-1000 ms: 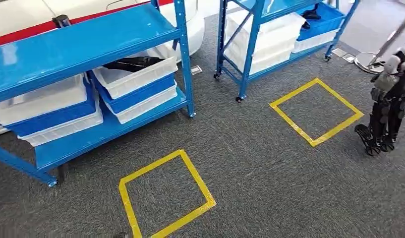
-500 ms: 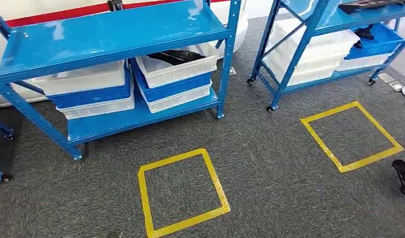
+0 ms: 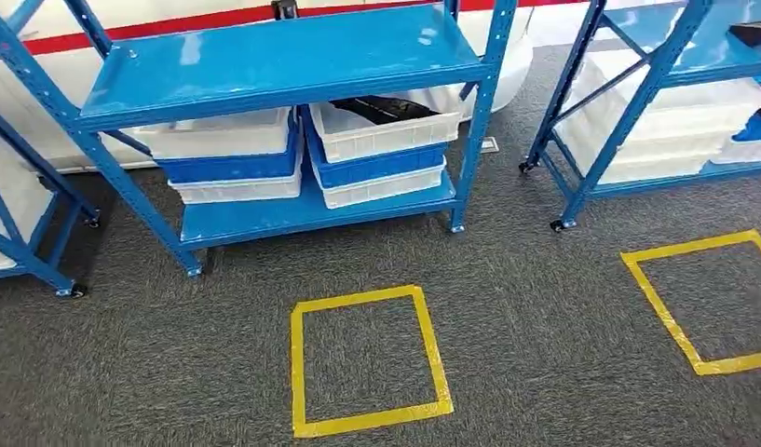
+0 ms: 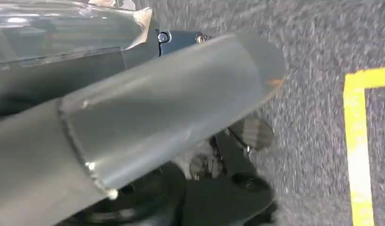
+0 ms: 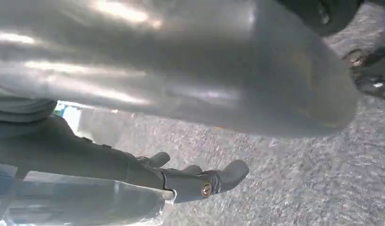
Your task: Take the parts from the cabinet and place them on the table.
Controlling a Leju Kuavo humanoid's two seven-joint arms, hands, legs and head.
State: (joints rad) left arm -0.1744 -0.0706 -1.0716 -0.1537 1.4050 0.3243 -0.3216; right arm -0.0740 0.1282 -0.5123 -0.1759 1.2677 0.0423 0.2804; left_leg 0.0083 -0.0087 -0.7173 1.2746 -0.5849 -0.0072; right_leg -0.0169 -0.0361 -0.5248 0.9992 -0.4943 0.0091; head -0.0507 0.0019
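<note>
A blue shelf rack (image 3: 274, 60) stands ahead in the head view. Stacked white and blue bins (image 3: 232, 163) sit on its lower shelf. The top white bin (image 3: 386, 135) on the right holds a black part (image 3: 381, 107). A second blue rack (image 3: 656, 74) at the right carries more white bins and a dark part (image 3: 756, 33) on its upper shelf. My left hand (image 4: 171, 108) hangs over the carpet with its thick grey thumb stretched out, holding nothing. My right hand (image 5: 204, 80) also hangs low, its dark fingers (image 5: 200, 181) apart and empty.
Grey carpet lies between me and the racks. A yellow tape square (image 3: 367, 358) marks the floor in front of the centre rack, and another yellow square (image 3: 702, 298) lies to the right. A third rack's frame (image 3: 22, 233) stands at the far left. A white, rounded body with a red stripe runs behind.
The whole picture has shifted right as the camera turned; the centre rack now faces me squarely. The dark robot figure at the right edge has left the picture.
</note>
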